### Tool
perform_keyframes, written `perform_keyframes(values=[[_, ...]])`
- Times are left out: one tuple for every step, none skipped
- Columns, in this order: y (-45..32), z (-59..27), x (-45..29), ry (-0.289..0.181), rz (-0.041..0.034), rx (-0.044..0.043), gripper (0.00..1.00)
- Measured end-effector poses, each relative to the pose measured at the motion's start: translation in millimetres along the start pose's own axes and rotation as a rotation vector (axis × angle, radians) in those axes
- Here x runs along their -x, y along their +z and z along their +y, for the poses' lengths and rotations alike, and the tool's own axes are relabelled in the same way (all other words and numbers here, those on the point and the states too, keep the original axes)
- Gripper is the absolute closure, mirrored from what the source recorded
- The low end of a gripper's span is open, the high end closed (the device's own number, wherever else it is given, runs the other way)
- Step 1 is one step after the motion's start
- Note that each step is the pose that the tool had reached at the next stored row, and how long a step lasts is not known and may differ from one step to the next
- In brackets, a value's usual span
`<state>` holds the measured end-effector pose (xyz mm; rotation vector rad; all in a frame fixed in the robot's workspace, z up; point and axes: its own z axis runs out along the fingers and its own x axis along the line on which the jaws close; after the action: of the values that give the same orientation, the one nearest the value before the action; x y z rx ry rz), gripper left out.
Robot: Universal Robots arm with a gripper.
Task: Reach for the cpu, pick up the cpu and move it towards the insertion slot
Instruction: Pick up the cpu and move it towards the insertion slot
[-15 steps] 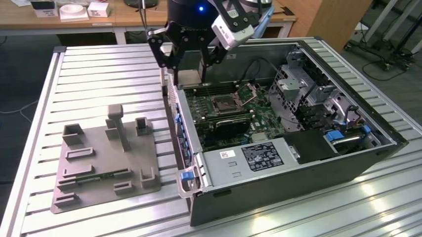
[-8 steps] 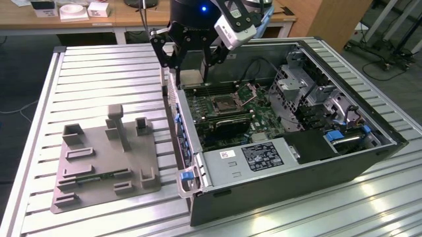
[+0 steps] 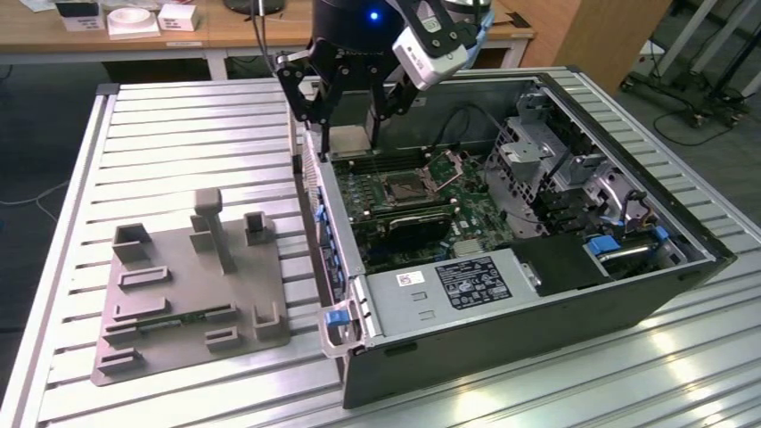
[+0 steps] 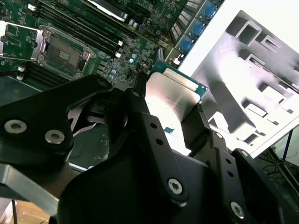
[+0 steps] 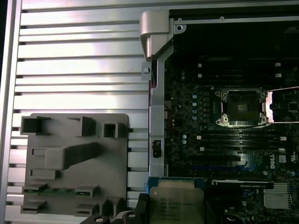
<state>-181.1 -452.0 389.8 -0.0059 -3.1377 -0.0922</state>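
Gripper (image 3: pixel 352 134) fingers close on the cpu (image 3: pixel 351 140), holding it lifted above the left wall of the open computer case (image 3: pixel 666 267). In the first wrist view, the cpu (image 5: pixel 176 205) hangs over the motherboard edge, and the insertion slot (image 5: pixel 242 107) lies well apart, further into the case, its hinged frame plate (image 5: pixel 285 106) swung open. A grey plastic fixture (image 3: pixel 191 285) sits outside on the table.

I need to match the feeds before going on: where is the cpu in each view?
Exterior view: the cpu hangs in the hand above the case's left wall.
Second wrist view: the cpu sits between the dark fingers.
First wrist view: the cpu sits beside the grey fixture.
Shared landmark: the insertion slot.
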Motion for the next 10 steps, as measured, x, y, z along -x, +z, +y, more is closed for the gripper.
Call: perform_keyframes(values=[[0.1,0.0,0.5,0.0,0.0,0.0001,0.45],[0.2,0.0,0.9,0.0,-0.0001,0.0002,0.45],[0.3,0.0,1.2,0.0,-0.0001,0.0001,0.45],[0.3,0.0,1.4,0.0,-0.0001,0.0,0.45],[0.3,0.0,1.5,0.0,0.0,0.0,0.45],[0.4,0.0,1.6,0.0,0.0,-0.0001,0.45],[0.4,0.0,1.8,0.0,0.0,0.0,0.45],[0.5,0.0,1.9,0.0,0.0,0.0,0.45],[0.5,0.0,1.9,0.0,0.0,0.0,0.45],[0.6,0.0,2.1,0.0,0.0,0.0,0.45]])
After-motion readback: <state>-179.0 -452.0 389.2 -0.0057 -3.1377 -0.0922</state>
